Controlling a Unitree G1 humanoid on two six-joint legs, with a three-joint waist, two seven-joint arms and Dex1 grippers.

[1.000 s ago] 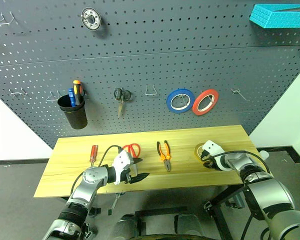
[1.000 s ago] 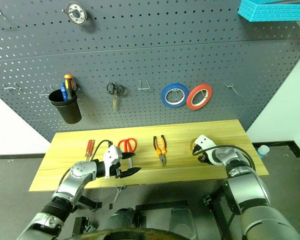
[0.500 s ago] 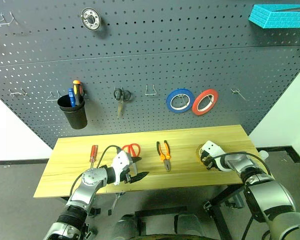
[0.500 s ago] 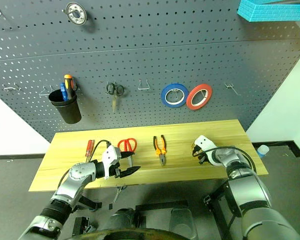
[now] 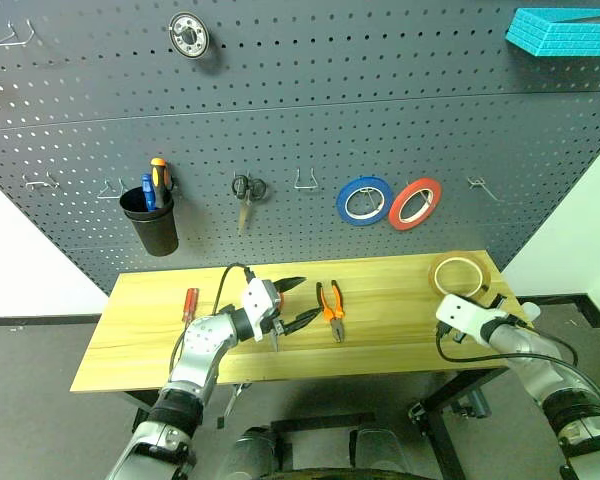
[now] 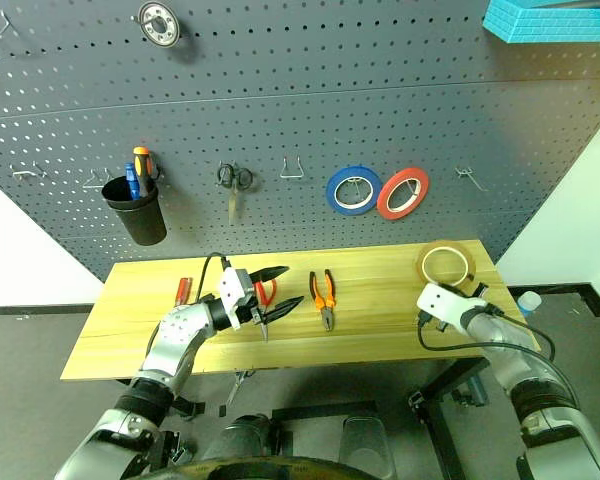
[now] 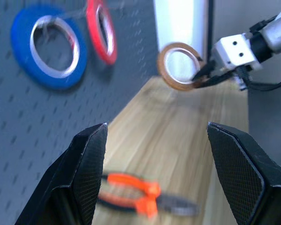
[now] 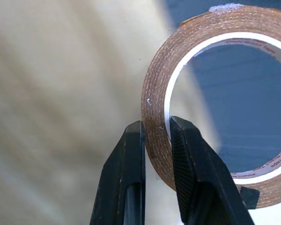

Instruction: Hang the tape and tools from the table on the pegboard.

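Your stock at this moment, item by item.

- Right gripper (image 8: 155,140): fingers pinched narrow on the band of the tape (image 6: 444,266), which stands upright as a ring off its tips, lifted clear of the table (image 5: 130,340). One finger sits inside the ring, the other outside.
- Left gripper (image 5: 295,302): jaws spread wide, holding nothing, pointing across the table toward the tape.
- Pliers (image 5: 330,309): flat on the wood just beyond the left gripper's tips, between it and the right gripper. Not yet hung.
- Scissors (image 6: 264,293): red handles directly behind the left gripper, partly hidden by it. Not yet hung.
- Screwdriver (image 5: 190,305): on the table to the outer side of the left arm, well apart from the gripper. Not yet hung.
- Pegboard (image 5: 310,120): already carries a blue roll (image 5: 364,201) and a red roll (image 5: 414,203), both above and ahead of your right gripper, with a bare hook (image 5: 480,187) beside the red roll.

Tally, as you can judge it: nothing of the four is on the board. The tape is picked up and needs carrying to a free hook; three tools remain to be lifted and hung.
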